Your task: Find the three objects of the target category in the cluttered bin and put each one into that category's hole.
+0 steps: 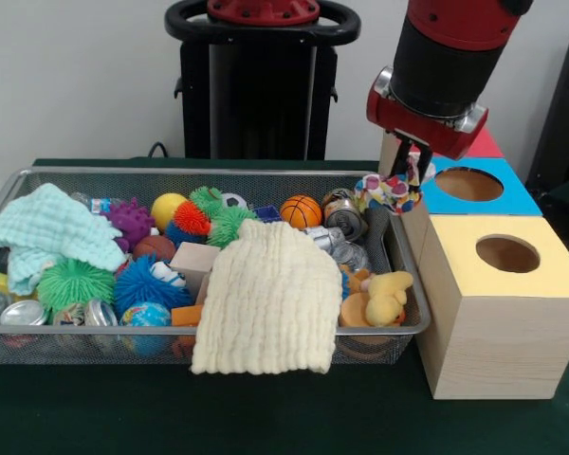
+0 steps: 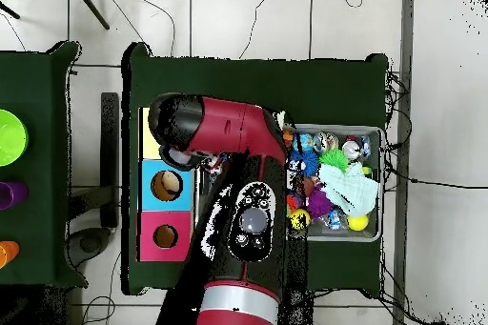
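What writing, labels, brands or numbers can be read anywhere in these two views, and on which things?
None can be read.
The cans in the wire bin show no legible label.
The patterned toy in the tool carries only coloured patches.
The boxes are unmarked.

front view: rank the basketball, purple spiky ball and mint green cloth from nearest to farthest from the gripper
Measured from the gripper, which holds a multicoloured toy at the bin's right end:
1. Basketball, back row, just left of the gripper.
2. Purple spiky ball, left half of the bin.
3. Mint green cloth, far left end.
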Tool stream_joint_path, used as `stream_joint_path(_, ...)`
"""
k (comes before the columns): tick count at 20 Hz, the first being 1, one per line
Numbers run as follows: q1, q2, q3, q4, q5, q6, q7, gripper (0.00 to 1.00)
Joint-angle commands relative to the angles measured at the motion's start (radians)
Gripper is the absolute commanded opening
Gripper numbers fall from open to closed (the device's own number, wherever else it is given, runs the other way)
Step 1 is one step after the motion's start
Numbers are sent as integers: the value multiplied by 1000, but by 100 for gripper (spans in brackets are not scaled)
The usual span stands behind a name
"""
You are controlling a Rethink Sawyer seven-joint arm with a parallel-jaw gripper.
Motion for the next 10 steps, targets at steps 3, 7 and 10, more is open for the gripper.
stream_joint_path(3, 17, 57, -4, -67, 55, 134, 329, 0)
stream_joint_path(7, 29, 67, -16, -88, 65, 153, 344, 0)
stream_joint_path(10, 30, 78, -22, -109, 70, 167, 350, 0)
